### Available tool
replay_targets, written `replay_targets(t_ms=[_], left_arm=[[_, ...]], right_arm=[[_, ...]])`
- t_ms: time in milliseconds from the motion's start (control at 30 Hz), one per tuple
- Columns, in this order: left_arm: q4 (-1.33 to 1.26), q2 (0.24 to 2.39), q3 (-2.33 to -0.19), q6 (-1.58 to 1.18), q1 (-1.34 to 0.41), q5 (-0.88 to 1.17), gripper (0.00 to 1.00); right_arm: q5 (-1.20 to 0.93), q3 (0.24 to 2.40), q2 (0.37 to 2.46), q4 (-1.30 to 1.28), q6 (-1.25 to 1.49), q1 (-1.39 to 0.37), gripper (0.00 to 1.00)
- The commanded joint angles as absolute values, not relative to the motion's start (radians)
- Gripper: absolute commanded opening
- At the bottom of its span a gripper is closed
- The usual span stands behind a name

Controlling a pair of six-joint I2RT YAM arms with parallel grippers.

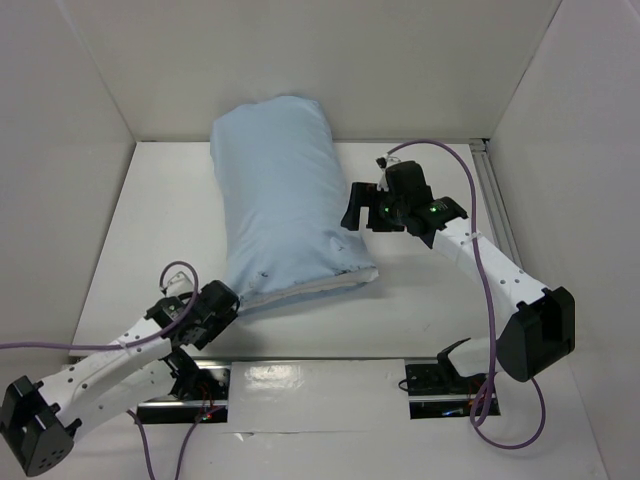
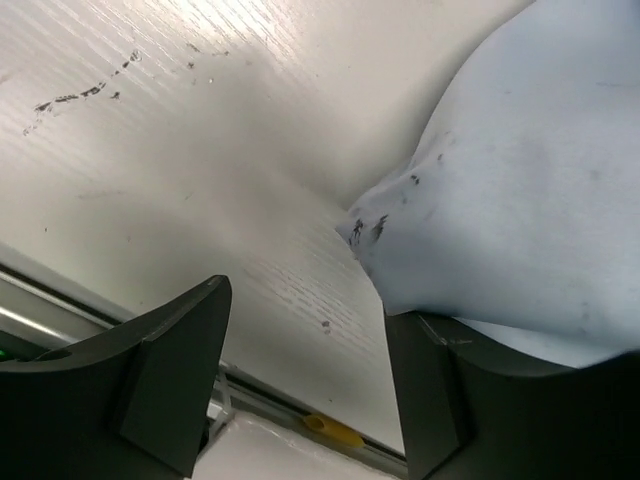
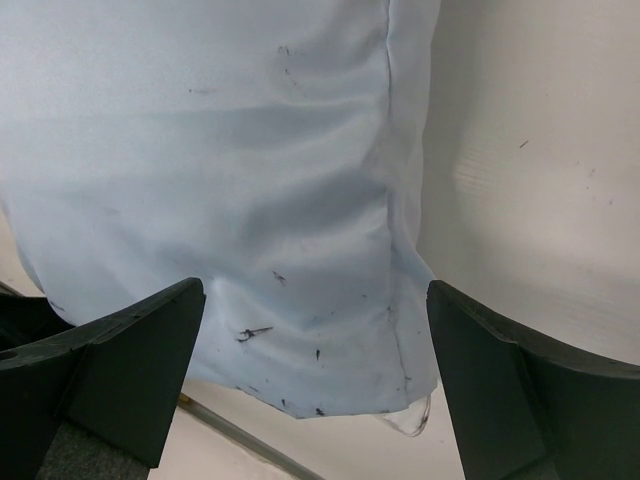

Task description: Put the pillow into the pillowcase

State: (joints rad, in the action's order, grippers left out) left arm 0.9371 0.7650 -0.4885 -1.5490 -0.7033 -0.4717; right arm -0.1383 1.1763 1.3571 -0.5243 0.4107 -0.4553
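The thin, wrinkled light blue fabric pillowcase (image 1: 278, 195) lies plump and filled on the white table (image 1: 150, 230), its far end against the back wall. The large white soft pillow (image 1: 300, 291) is inside it, and only a pale strip shows at the near open mouth. The left gripper (image 1: 226, 298) sits at the mouth's near-left corner, jaws apart and clamping nothing. The right gripper (image 1: 356, 212) faces the case's right side, jaws spread wide and holding nothing.

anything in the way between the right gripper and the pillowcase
Nothing visible. The right gripper is open beside the pillowcase, with only air between them; its wrist view shows blue fabric straight ahead of the fingers.
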Motion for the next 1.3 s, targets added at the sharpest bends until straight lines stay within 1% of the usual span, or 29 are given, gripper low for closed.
replay_targets(t_ms=[0,100,167,233,333,400,433,600,667,867,967,1100,1167,1267], left_arm=[[0.850,0.717,-0.437,-1.563,-0.707,-0.531,0.74],[0.798,0.675,-0.400,-1.562,-0.707,-0.569,0.73],[0.734,0.641,-0.370,-1.471,-0.707,-0.569,0.73],[0.646,0.588,-0.353,-1.370,-0.707,-0.569,0.76],[0.573,0.533,-0.322,-1.283,-0.707,-0.578,0.78],[0.539,0.522,-0.310,-1.240,-0.707,-0.578,0.78],[0.511,0.508,-0.310,-1.201,-0.707,-0.578,0.74],[0.482,0.547,-0.299,-1.181,-0.707,-0.627,0.71],[0.511,0.601,-0.313,-1.239,-0.707,-0.641,0.71],[0.620,0.721,-0.360,-1.383,-0.707,-0.687,0.63],[0.638,0.755,-0.370,-1.419,-0.707,-0.707,0.61],[0.629,0.718,-0.348,-1.419,-0.707,-0.718,0.60],[0.618,0.659,-0.335,-1.413,-0.707,-0.741,0.58],[0.514,0.589,-0.278,-1.327,-0.707,-0.727,0.59]], right_arm=[[-0.126,1.189,1.328,-0.548,0.414,-0.454,0.99],[-0.135,1.198,1.328,-0.548,0.414,-0.454,0.99],[-0.135,1.198,1.328,-0.539,0.423,-0.454,0.99],[-0.147,1.198,1.328,-0.538,0.423,-0.454,0.99],[-0.147,1.198,1.328,-0.538,0.423,-0.454,0.99],[-0.147,1.189,1.328,-0.538,0.423,-0.454,0.99],[-0.147,1.189,1.328,-0.538,0.423,-0.454,0.99],[-0.156,1.189,1.328,-0.538,0.423,-0.454,0.99],[-0.156,1.189,1.328,-0.538,0.423,-0.454,0.99],[-0.156,1.189,1.328,-0.538,0.423,-0.454,0.99],[-0.156,1.189,1.328,-0.538,0.423,-0.454,0.99],[-0.156,1.189,1.328,-0.538,0.423,-0.454,0.99],[-0.156,1.189,1.328,-0.538,0.423,-0.454,0.99],[-0.166,1.189,1.328,-0.538,0.423,-0.454,0.99]])
